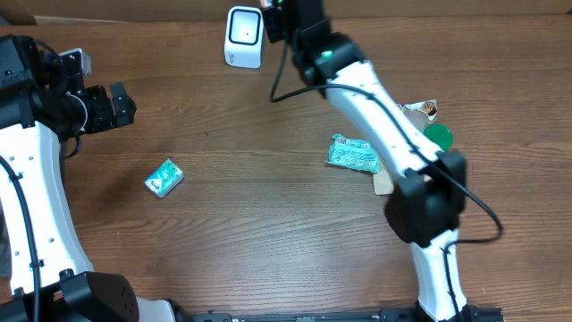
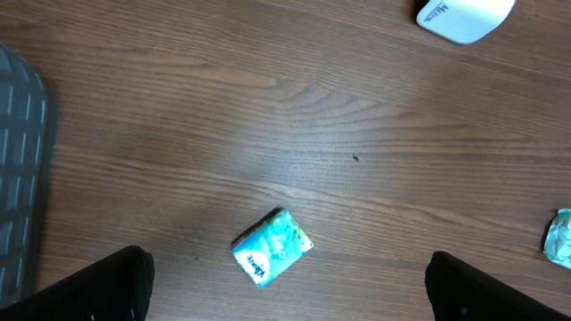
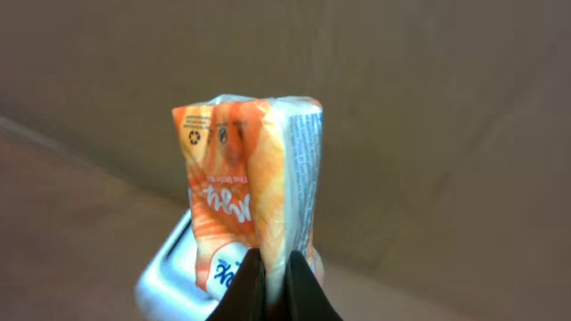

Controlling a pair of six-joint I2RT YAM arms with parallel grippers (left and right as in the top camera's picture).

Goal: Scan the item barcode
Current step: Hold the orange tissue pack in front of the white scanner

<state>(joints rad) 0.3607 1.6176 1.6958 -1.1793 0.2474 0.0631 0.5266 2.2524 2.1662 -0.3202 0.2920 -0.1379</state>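
Note:
In the right wrist view, my right gripper is shut on the lower edge of an orange and white packet, which stands upright above the jaws. A white barcode scanner shows just behind and below the packet. From overhead, the right gripper sits at the back of the table, right next to the scanner; the packet itself is hidden there. My left gripper hangs open at the far left with nothing between its fingers.
A small teal tissue pack lies on the wood under the left gripper, where it shows as. A teal wrapper, a green lid and a further packet lie beside the right arm.

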